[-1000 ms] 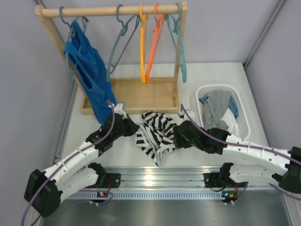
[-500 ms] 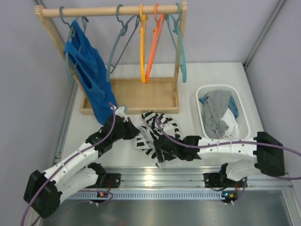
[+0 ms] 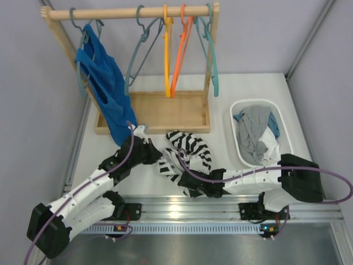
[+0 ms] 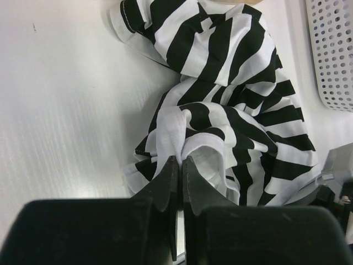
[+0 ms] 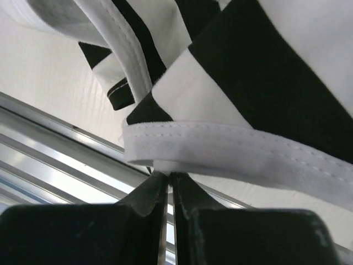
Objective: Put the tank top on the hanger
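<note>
Your left gripper (image 4: 179, 165) pinches a white fold of the tank top (image 3: 190, 148); your right gripper (image 5: 168, 179) clamps its white hem right at the fingertips.

White table top (image 3: 237, 88) ahead of me, matte and evenly lit, no hard shadows. Plain grey walls (image 3: 265, 33) on the left, far and right sides. Slim metal posts (image 3: 310, 37) run up the far corners. Far left on the table: wooden rack (image 3: 132, 12), round top bar on angled uprights, flat tray base (image 3: 160, 113). Ribbed aluminium rail (image 3: 182, 208) along the near edge, glare at its middle.
</note>
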`<control>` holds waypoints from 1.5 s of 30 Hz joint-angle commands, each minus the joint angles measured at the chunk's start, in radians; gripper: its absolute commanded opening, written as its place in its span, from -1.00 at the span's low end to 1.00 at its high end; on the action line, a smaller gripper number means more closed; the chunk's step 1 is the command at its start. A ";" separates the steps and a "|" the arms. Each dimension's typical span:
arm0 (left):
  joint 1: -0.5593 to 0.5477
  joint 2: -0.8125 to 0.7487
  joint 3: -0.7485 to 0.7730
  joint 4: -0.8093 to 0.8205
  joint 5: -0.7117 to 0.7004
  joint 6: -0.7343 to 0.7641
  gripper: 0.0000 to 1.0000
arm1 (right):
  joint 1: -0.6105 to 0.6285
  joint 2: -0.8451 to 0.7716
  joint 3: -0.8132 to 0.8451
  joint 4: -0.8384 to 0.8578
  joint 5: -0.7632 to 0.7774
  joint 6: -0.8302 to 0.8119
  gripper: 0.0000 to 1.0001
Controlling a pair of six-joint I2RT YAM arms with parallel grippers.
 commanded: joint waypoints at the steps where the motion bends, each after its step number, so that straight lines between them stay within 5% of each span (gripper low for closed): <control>1: 0.004 -0.016 -0.001 -0.009 -0.026 0.014 -1.00 | 0.006 -0.073 0.019 0.010 0.089 0.017 -1.00; 5: 0.004 -0.015 -0.002 -0.009 -0.038 0.013 -1.00 | -0.113 -0.258 0.018 -0.038 0.094 -0.037 -1.00; 10: 0.004 0.007 -0.014 0.017 -0.031 0.005 -1.00 | -0.383 -0.418 -0.045 0.009 -0.113 -0.143 -1.00; 17: 0.005 0.079 -0.045 0.082 -0.011 -0.010 -1.00 | -0.549 -0.285 -0.102 0.109 -0.239 -0.164 -1.00; 24: 0.004 0.099 -0.062 0.099 -0.005 -0.007 -0.95 | -0.574 -0.191 -0.153 0.184 -0.253 -0.144 -1.00; 31: 0.004 -0.018 -0.041 0.025 0.005 0.030 -0.36 | -0.570 -0.343 -0.105 0.076 -0.224 -0.175 -0.35; 38: 0.004 -0.114 0.019 -0.093 -0.029 0.036 -0.05 | -0.558 -0.450 -0.068 -0.042 -0.191 -0.173 0.10; 45: 0.004 -0.186 0.119 -0.236 -0.032 0.025 -0.03 | -0.557 -0.538 -0.064 -0.116 -0.173 -0.167 0.32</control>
